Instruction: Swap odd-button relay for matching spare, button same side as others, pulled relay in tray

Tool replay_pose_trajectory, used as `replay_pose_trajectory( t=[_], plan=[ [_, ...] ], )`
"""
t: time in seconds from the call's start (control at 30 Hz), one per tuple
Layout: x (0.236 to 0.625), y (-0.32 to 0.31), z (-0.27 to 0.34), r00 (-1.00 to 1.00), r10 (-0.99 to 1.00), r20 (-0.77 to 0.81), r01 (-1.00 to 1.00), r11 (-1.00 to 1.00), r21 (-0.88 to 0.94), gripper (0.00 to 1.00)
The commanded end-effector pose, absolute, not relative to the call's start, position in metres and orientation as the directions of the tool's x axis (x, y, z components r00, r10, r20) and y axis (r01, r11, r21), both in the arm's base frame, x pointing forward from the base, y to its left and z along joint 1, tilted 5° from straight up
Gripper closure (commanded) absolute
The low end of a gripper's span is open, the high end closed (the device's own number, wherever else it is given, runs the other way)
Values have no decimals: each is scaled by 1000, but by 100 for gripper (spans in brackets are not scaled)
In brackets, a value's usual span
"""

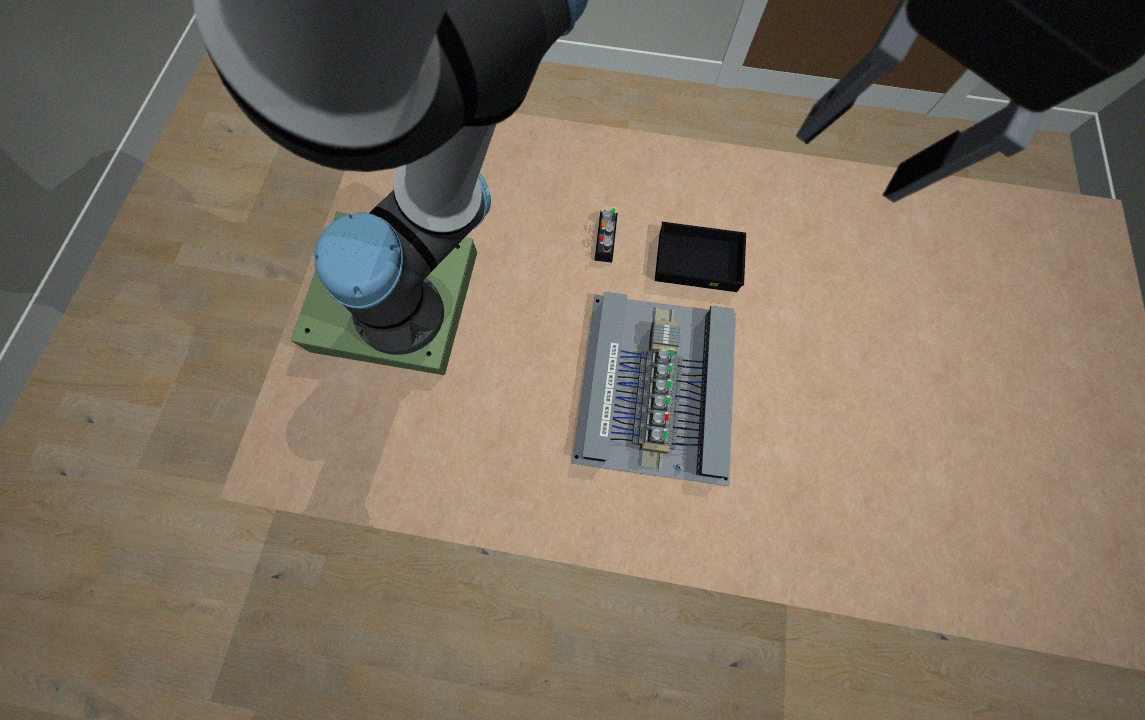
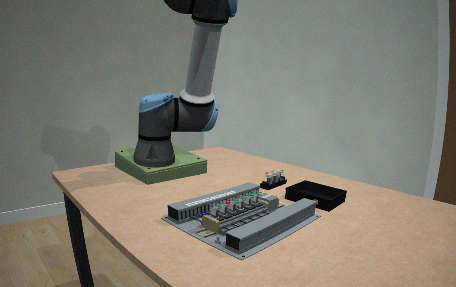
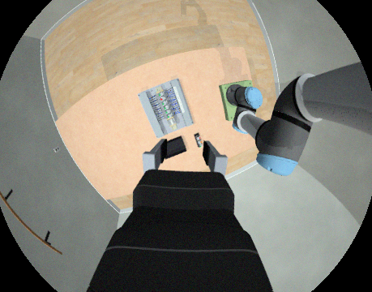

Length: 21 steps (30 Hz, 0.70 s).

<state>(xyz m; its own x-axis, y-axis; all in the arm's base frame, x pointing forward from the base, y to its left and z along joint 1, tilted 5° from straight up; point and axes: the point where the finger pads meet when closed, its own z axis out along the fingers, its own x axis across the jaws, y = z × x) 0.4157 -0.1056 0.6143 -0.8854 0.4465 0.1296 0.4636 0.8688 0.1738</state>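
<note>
The relay with the red button (image 1: 661, 418) (image 2: 228, 203) sits in the row on the panel, second from the end farthest from the tray. The other relays in the row have green buttons; in the top view all buttons are on the right side. The green-button spare (image 1: 609, 214) (image 2: 282, 170) stands at one end of the black holder (image 1: 603, 256) (image 2: 274, 185), with orange-button and red-button spares beside it. The black tray (image 1: 658, 255) (image 2: 299, 197) (image 3: 175, 147) is empty. My gripper (image 1: 846, 167) (image 3: 185, 147) is open and empty, high above the table and away from the relays.
The panel (image 1: 621, 461) (image 2: 243, 253) has raised grey ducts (image 1: 718, 394) (image 2: 272, 225) on both sides of the row, with wires between. A terminal block (image 1: 665, 334) stands at the row's tray end. The green robot base (image 1: 460, 304) (image 2: 177, 174) (image 3: 225, 101) is beyond the panel's labelled side.
</note>
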Motion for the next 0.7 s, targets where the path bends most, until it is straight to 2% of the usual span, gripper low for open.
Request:
replay_pose_trajectory(
  t=[0.0, 0.07, 0.23, 0.67],
  plan=[
    [415, -105, 614, -893, 442, 88, 451, 876, 172, 0],
    [415, -105, 614, -893, 442, 88, 451, 876, 172, 0],
    [415, -106, 614, -960, 281, 9, 281, 956, 83, 0],
    [415, -105, 614, -968, 252, -2, 251, 966, 67, 0]
  ],
)
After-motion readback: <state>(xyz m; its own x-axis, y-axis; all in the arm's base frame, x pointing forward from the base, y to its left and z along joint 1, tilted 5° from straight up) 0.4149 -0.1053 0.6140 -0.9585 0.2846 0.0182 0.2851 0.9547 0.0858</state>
